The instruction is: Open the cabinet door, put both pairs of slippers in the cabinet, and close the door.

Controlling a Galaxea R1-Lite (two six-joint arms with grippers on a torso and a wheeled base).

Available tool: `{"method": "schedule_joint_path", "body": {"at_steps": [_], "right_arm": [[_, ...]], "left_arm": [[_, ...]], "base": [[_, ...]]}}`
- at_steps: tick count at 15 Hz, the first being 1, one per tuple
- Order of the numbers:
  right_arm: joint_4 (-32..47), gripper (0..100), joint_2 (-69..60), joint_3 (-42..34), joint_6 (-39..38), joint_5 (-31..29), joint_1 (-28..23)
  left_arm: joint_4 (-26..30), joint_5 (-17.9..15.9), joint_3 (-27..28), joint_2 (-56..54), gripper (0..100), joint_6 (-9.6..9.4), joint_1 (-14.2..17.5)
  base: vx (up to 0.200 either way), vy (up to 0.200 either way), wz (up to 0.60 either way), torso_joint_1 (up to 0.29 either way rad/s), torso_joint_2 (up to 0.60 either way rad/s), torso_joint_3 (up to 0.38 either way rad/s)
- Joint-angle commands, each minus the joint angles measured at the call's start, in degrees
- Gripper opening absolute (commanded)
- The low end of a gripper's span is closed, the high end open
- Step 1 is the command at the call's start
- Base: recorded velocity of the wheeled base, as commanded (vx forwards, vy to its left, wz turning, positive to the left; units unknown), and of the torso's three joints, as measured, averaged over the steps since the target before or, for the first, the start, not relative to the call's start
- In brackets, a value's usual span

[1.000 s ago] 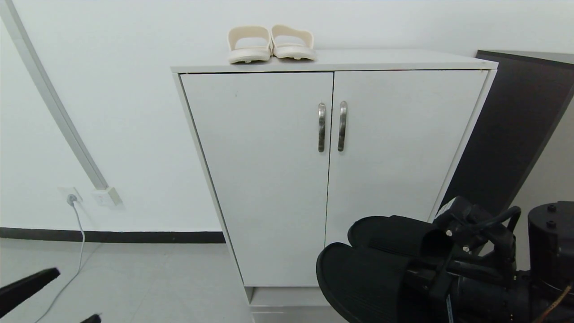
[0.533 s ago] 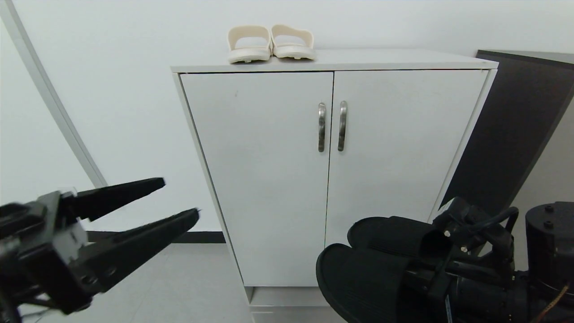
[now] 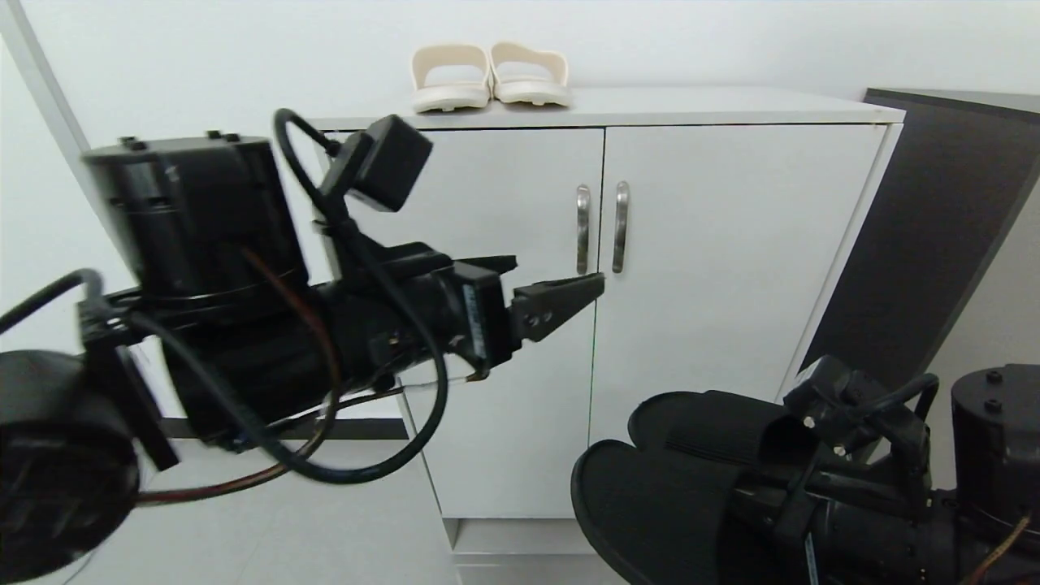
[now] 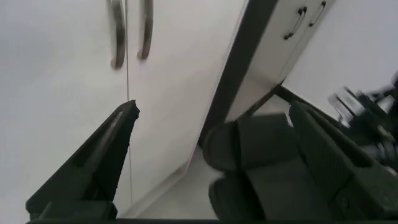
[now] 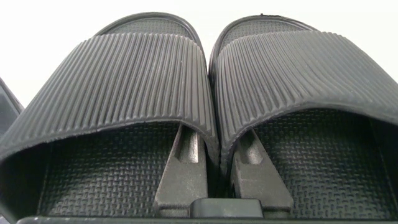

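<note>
Your head view has the whole white cabinet [image 3: 731,244], both doors shut. The cream slippers [image 3: 490,77] sit side by side on its top, towards the left and near the front edge above the doors. The wrist views don't catch that pair.

What the right wrist view gives you is the actual grip. The right tool [image 5: 216,143] has one finger [image 5: 180,168] pushed under each strap of the black slippers [image 5: 143,74], and it's closed narrow, pinching the two inner walls together. From the head view you just see those black slippers [image 3: 674,487] held low on the near right, in front of the right door [image 3: 715,284], tops facing you, with the right tool [image 3: 800,455] mostly buried behind them.

The left tool [image 3: 556,272] is up in front of the left door [image 3: 487,366]. Its far fingertip is just below the left handle [image 3: 582,230] and close to the seam between the doors. The head view makes it look nearly flat-on, so go by the left wrist view. There the left tool [image 4: 211,109] is spread wide and holding nothing, with both handles [image 4: 115,34] beyond it and the black slippers [image 4: 261,162] showing through the gap. I can't tell if a fingertip is touching the door.

A dark panel [image 3: 934,227] stands just right of the cabinet.
</note>
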State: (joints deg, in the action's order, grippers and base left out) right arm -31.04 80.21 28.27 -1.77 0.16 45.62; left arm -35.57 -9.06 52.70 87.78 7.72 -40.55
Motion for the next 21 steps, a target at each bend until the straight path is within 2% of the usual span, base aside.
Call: {"method": "schedule_joint_path", "body": {"at_steps": [1,3,4,5,6,8,9,11,12,14,16,19,21], "right_arm": [[0.01,0,0.03,-0.06,0.01,0.02,-0.09],[0.01,0,0.12,-0.06,0.01,0.11,-0.09],[0.01,0,0.12,-0.06,0.01,0.11,-0.09],[0.01,0,0.12,-0.06,0.01,0.11,-0.09],[0.01,0,0.12,-0.06,0.01,0.11,-0.09],[0.01,0,0.21,-0.06,0.01,0.11,-0.09],[0.01,0,0.21,-0.06,0.01,0.11,-0.09],[0.10,0,0.12,-0.14,0.01,0.11,-0.09],[0.10,0,0.21,-0.14,0.01,0.11,-0.09],[0.10,0,0.29,-0.14,0.01,0.11,-0.09],[0.10,0,0.29,-0.23,0.01,0.11,-0.09],[0.10,0,0.82,-0.14,0.01,0.19,-0.09],[0.01,0,1.00,-0.23,0.01,0.19,-0.09]], "left_arm": [[-0.29,-0.26,8.65,10.83,100,0.02,-0.94],[-0.11,-1.84,14.89,16.10,100,0.11,-0.85],[0.15,-2.72,15.85,16.89,100,0.11,-0.85],[1.82,-5.71,18.49,18.21,100,0.46,-0.59],[4.72,-10.37,21.04,18.91,100,1.51,0.64],[6.04,-16.87,24.38,19.97,100,5.20,2.67],[6.22,-20.21,26.58,20.76,100,7.66,3.46],[6.48,-25.57,29.57,21.82,100,11.62,5.30],[7.54,-26.80,31.24,22.43,100,13.20,5.83],[9.03,-26.27,35.19,24.80,100,13.73,6.09],[9.20,-22.23,37.83,27.09,100,13.55,6.00],[9.73,-21.44,38.09,27.18,100,13.46,6.18],[10.52,-19.42,38.44,27.18,100,13.38,6.36]], "base": [[0.000,0.000,0.00,0.000,0.00,0.000],[0.000,0.000,0.00,0.000,0.00,0.000],[0.000,0.000,0.00,0.000,0.00,0.000],[0.000,0.000,0.00,0.000,0.00,0.000],[0.000,0.000,0.00,0.000,0.00,0.000],[0.000,0.000,0.00,0.000,0.00,0.000],[0.000,0.000,0.00,0.000,0.00,0.000],[0.000,0.000,0.00,0.000,0.00,0.000],[0.000,0.000,0.00,0.000,0.00,0.000],[0.000,0.000,0.00,0.000,0.00,0.000],[0.000,0.000,0.00,0.000,0.00,0.000],[0.000,0.000,0.00,0.000,0.00,0.000],[0.000,0.000,0.00,0.000,0.00,0.000]]}}
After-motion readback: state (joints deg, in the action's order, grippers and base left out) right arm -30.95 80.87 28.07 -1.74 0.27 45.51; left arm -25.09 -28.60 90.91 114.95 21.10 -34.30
